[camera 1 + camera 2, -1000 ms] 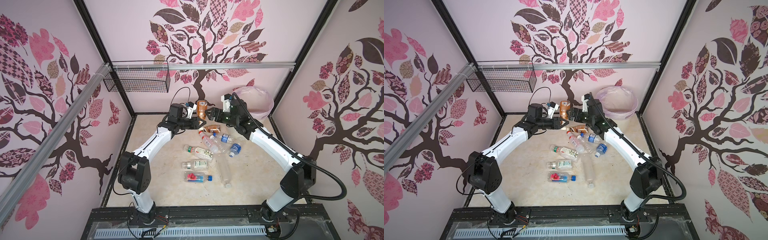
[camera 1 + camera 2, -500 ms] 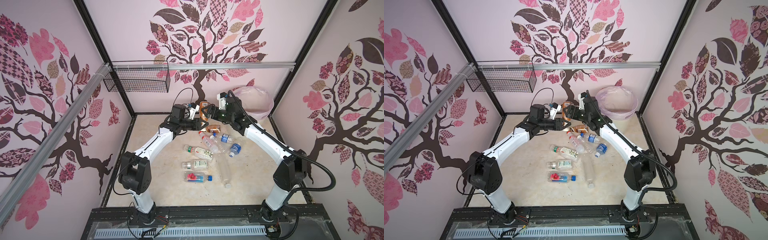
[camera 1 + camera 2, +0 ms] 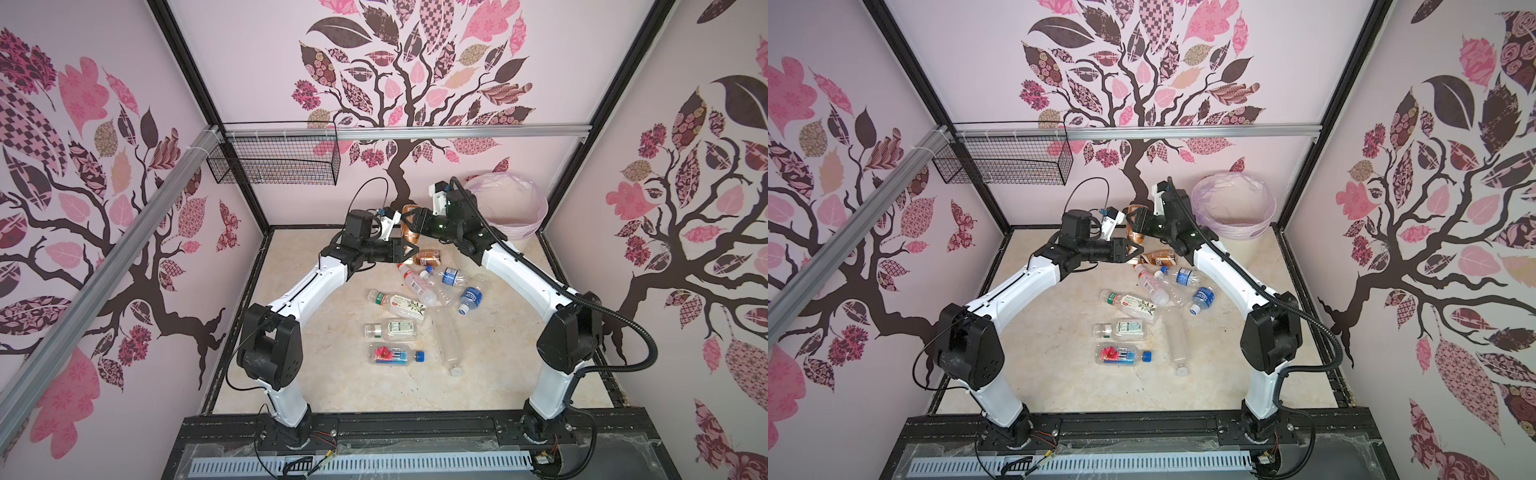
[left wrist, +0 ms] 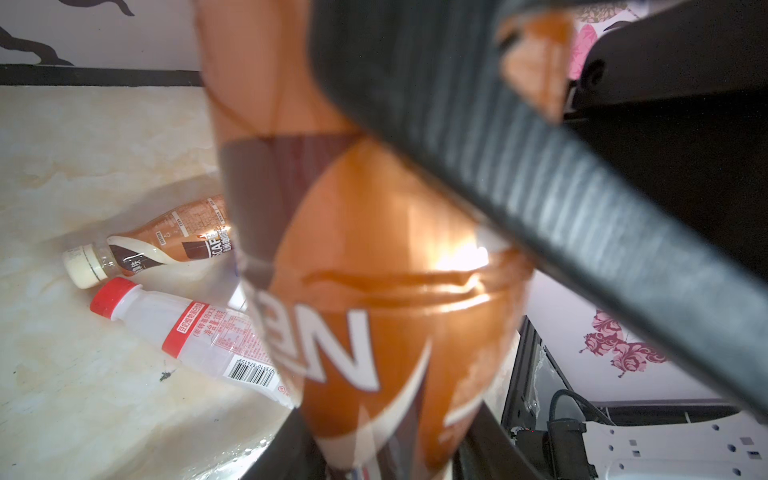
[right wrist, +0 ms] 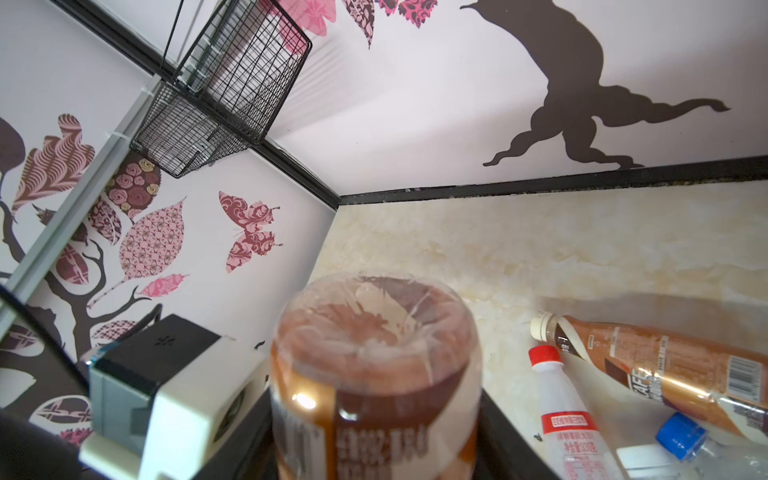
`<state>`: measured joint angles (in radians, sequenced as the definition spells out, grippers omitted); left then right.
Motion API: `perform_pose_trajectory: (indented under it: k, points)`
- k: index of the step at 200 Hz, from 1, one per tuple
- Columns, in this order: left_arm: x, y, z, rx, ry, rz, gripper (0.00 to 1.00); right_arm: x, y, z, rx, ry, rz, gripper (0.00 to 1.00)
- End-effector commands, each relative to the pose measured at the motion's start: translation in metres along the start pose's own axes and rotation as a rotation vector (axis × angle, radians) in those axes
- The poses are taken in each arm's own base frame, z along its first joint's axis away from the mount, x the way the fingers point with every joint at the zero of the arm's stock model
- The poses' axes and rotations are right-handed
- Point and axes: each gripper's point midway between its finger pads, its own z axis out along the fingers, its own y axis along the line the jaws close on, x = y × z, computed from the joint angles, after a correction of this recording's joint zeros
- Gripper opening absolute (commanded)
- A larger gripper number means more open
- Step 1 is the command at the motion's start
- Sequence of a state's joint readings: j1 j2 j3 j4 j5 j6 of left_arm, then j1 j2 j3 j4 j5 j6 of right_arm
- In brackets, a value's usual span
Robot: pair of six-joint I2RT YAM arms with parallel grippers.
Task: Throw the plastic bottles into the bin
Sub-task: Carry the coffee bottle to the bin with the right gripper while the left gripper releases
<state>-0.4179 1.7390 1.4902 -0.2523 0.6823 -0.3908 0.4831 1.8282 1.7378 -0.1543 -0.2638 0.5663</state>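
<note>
Flanking one end of the brown bottle (image 3: 410, 237) with the left gripper (image 3: 409, 250), left of the bin (image 3: 528, 226); not telling from these views whether pressing or slack. Holding that bottle clear of the floor (image 3: 332, 374). Clamping its body between the 2 jaws of the right gripper (image 3: 411, 224), closer to the bin yet on its left. Leaving the other bottles (image 3: 395, 302) lying loose on the floor, left of the bin and nearer the robot's base.

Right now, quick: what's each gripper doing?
Left gripper: jaws at the brown bottle; whether it grips cannot be told.
Right gripper: closed on the same brown bottle.
</note>
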Motion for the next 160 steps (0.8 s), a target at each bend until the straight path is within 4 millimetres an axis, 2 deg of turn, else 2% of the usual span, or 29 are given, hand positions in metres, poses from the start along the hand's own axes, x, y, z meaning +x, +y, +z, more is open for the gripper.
perform_pose_trajectory:
  k: [1, 53, 85, 109, 132, 160]
  points:
    - [-0.006, -0.014, -0.012, 0.015, -0.036, 0.043, 0.49, -0.010, -0.001, 0.000, 0.016, -0.025, -0.015, 0.52]
    - [-0.010, -0.015, -0.017, -0.001, -0.054, 0.054, 0.58, -0.021, 0.000, -0.009, 0.026, -0.049, -0.025, 0.46]
    - [-0.013, -0.018, -0.027, -0.038, -0.079, 0.093, 0.68, -0.052, -0.008, -0.027, 0.043, -0.100, -0.025, 0.45]
    - [-0.020, -0.025, -0.033, -0.051, -0.103, 0.122, 0.80, -0.087, -0.011, -0.054, 0.063, -0.168, -0.039, 0.44]
    - [-0.027, -0.038, -0.039, -0.081, -0.122, 0.181, 0.97, -0.124, -0.007, -0.087, 0.103, -0.241, -0.090, 0.44]
    - [-0.037, -0.063, -0.040, -0.098, -0.153, 0.259, 0.98, -0.169, 0.003, -0.141, 0.210, -0.361, -0.197, 0.45]
